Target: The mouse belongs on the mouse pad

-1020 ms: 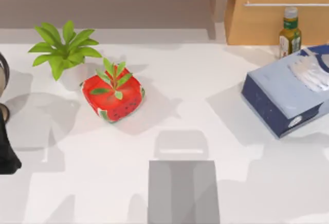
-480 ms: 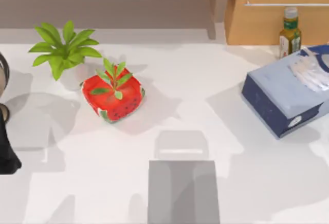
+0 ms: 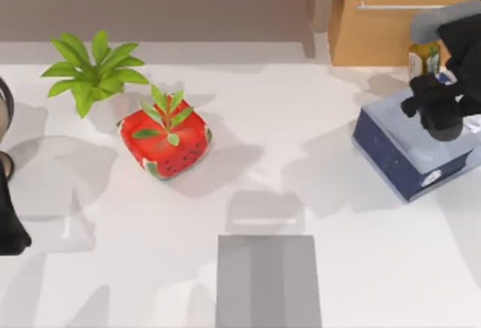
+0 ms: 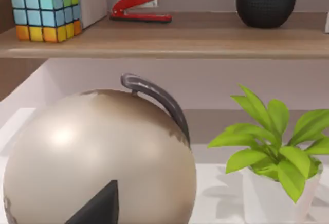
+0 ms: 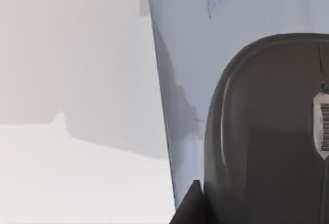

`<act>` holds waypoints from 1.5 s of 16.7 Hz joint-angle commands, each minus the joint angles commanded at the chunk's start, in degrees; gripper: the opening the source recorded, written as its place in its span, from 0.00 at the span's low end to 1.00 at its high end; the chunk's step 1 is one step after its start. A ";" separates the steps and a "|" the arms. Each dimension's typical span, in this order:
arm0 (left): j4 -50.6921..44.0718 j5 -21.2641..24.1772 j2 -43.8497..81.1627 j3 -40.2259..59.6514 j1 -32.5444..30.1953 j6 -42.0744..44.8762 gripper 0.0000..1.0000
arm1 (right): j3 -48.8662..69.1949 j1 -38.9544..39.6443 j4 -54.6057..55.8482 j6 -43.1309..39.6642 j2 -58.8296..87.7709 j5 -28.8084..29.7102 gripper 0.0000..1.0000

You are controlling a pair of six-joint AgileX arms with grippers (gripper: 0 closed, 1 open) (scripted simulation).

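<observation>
With the right gripper [image 3: 440, 113] hovering over the mouse [image 5: 267, 131] atop the tissue box [image 3: 398, 147], finger state unclear, a skewed grab could knock it off, far from the mouse pad [image 3: 267, 279].

mouse pad [image 3: 268, 280]: open table around | obstacles: strawberry pot [image 3: 165, 141] left, tissue box [image 3: 409, 151] right
</observation>
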 joint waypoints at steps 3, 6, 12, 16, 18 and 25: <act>0.00 0.00 0.00 0.00 0.00 0.00 1.00 | 2.43 9.36 1.73 10.07 2.71 -0.40 0.00; 0.00 0.00 0.00 0.00 0.00 0.00 1.00 | 3.57 17.11 1.22 21.33 6.34 -0.41 0.00; 0.00 0.00 0.00 0.00 0.00 0.00 1.00 | 5.06 29.84 -3.98 44.81 13.18 0.42 0.00; 0.00 0.00 0.00 0.00 0.00 0.00 1.00 | 6.60 36.67 -7.54 55.94 14.47 0.92 0.00; 0.00 0.00 0.00 0.00 0.00 0.00 1.00 | 7.19 38.24 -8.58 57.92 14.87 1.04 0.00; 0.00 0.00 0.00 0.00 0.00 0.00 1.00 | 7.08 37.91 -7.95 57.95 14.68 0.63 0.00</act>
